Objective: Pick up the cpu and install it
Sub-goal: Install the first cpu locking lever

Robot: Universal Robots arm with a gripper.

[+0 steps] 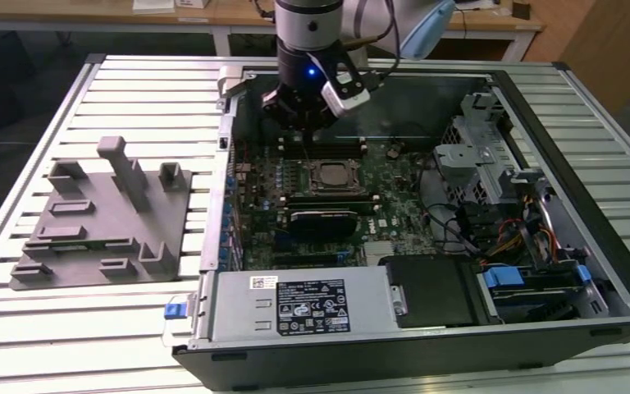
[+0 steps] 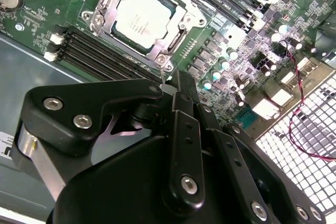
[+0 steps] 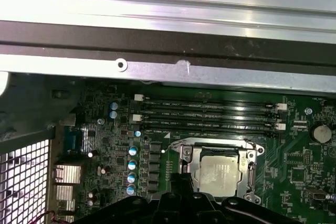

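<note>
One cpu [image 2: 143, 18] lies flat in the socket [image 2: 102, 4] on the motherboard [image 2: 42, 11], its silvery metal top facing up. It is square, so no long axis can be told; its edges run parallel to the metal frame of the socket around it. In the first wrist view the cpu [image 3: 219, 172] sits beside four dark memory slots [image 3: 207, 115], which run along one side of the socket. One computer case [image 1: 577, 328] lies open on the slatted table [image 1: 129, 90], and one grey tray [image 1: 102, 226] with upright posts lies at the exterior view's left of it. One gripper [image 2: 181, 85] hangs above the motherboard, near the socket and apart from the cpu. Its fingers [image 2: 185, 129] seem pressed together, and they hold nothing.
</note>
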